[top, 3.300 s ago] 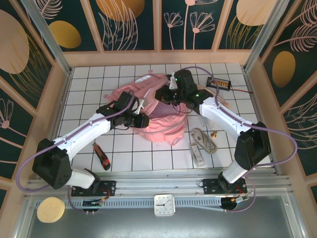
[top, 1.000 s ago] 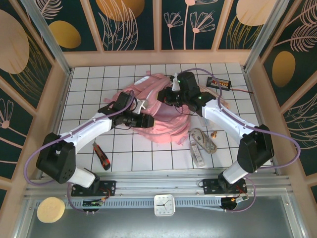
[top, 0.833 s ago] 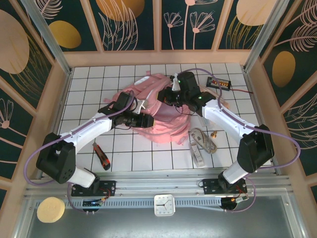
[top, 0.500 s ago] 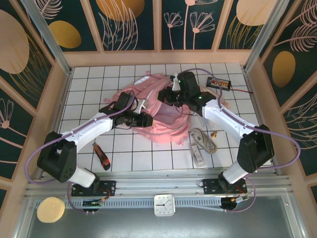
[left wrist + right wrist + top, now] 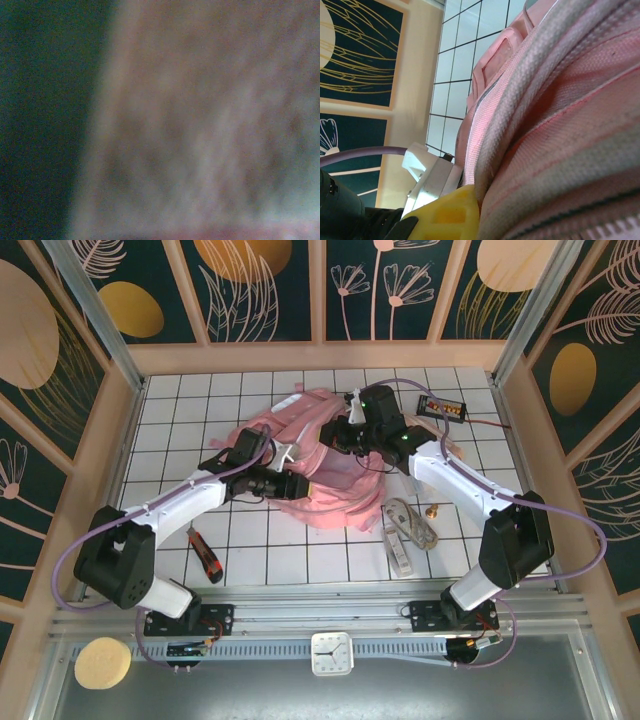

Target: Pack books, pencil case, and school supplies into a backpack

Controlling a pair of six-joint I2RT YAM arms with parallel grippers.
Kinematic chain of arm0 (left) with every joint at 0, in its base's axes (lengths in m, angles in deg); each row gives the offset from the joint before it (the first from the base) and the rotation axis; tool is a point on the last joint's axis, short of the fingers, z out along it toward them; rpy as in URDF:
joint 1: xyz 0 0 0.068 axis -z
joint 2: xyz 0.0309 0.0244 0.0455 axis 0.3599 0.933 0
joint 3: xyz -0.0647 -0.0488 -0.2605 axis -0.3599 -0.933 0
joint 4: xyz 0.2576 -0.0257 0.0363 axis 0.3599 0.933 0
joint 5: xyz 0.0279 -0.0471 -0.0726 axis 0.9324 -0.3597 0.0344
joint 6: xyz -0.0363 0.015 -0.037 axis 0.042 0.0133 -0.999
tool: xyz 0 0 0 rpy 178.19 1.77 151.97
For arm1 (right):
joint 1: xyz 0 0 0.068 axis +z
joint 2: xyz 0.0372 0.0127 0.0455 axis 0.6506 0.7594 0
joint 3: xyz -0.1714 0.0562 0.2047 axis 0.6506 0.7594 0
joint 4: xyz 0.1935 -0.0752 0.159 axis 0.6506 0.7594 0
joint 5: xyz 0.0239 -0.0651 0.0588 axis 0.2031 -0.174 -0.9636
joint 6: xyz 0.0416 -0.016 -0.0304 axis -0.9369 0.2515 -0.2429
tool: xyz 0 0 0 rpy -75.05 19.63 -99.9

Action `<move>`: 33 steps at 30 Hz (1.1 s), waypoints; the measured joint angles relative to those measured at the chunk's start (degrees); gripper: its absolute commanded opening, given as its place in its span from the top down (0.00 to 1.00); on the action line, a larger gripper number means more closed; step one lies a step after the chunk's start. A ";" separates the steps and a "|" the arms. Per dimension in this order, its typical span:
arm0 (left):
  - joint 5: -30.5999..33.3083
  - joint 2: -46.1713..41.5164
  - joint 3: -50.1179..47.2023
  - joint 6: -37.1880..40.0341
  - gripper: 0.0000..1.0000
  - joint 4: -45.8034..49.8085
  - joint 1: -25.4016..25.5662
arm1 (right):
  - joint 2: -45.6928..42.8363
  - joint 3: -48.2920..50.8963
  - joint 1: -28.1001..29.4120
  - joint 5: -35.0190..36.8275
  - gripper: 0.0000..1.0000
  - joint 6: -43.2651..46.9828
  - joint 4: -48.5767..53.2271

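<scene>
Crumpled pink woven-fabric backpack (image 5: 335, 495) lies bunched on white square-tiled table (image 5: 180, 410).

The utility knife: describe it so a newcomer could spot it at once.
On the white tiled table, find the big pink backpack in the middle. Near-left of it, below the left arm's forearm, the utility knife lies alone on the tiles. It is slim, red and black; the ruler-like bar and cord bundle on the right are pale.

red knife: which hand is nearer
Left. The left hand is at the backpack, beyond and right of the knife; the right hand is farther, on the far part of the backpack.
</scene>
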 measured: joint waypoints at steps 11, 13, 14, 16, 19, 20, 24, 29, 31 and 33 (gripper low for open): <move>-2.51 -0.72 -1.14 2.67 0.84 -0.07 -1.66 | -0.37 0.22 0.00 0.02 1.00 -0.02 0.02; -3.06 -0.72 -1.14 2.93 0.92 -0.17 -1.66 | -0.37 0.22 0.00 0.04 1.00 0.00 0.04; -3.19 -0.72 -1.14 3.43 0.98 -0.13 -1.64 | -0.37 0.22 0.00 0.04 1.00 0.00 0.02; -3.08 -0.59 -1.05 4.22 1.00 0.07 -1.66 | -0.46 0.24 0.00 0.11 1.00 0.00 0.07; -2.19 -0.39 -0.26 5.53 1.00 1.92 -1.66 | -0.48 0.24 -0.04 0.13 1.00 0.04 0.39; -1.53 -0.39 0.33 6.25 1.00 3.23 -1.64 | -0.48 0.24 -0.13 0.11 1.00 0.09 0.46; 5.01 -0.39 3.98 9.97 1.00 10.95 -1.77 | -1.33 0.72 -0.94 0.02 1.00 0.81 0.70; 12.11 -0.42 6.14 14.10 1.00 18.03 -2.54 | -2.84 1.97 -1.27 -0.11 1.00 1.07 0.87; 15.06 -0.24 6.40 14.75 1.00 19.63 -3.23 | -2.95 2.12 -1.27 -0.46 1.00 1.07 1.05; 18.29 0.66 7.34 14.86 1.00 20.85 -3.69 | -2.95 2.12 -1.27 -0.68 1.00 1.07 1.09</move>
